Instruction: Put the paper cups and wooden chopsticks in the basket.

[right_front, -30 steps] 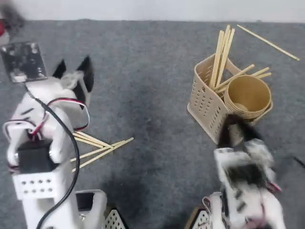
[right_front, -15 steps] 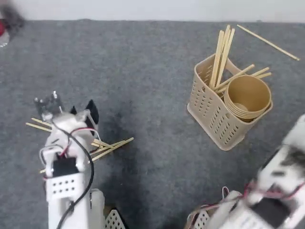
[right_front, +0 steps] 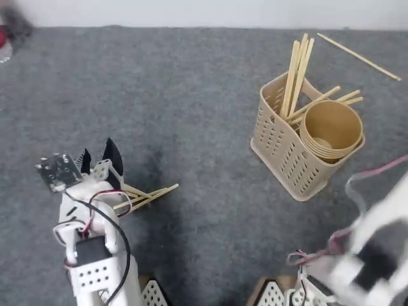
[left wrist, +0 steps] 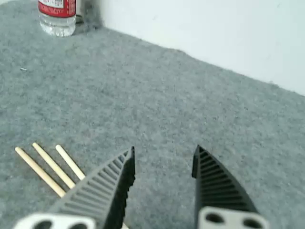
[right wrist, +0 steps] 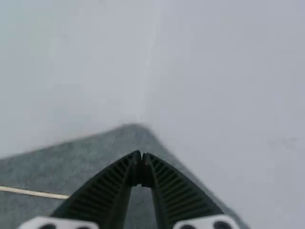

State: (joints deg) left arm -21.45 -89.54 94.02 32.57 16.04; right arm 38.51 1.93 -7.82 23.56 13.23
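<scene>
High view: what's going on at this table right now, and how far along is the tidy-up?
Two arms are partway through the job. The basket already holds the stacked paper cups and several chopsticks. The left gripper is open and empty, by a loose bundle of chopsticks on the grey mat. The right gripper is shut on nothing. A single chopstick lies on the mat beyond the basket.

A fuzzy grey carpet [right_front: 191,115] covers the whole ground. A plain white wall [left wrist: 214,33] stands along its far edge.
</scene>
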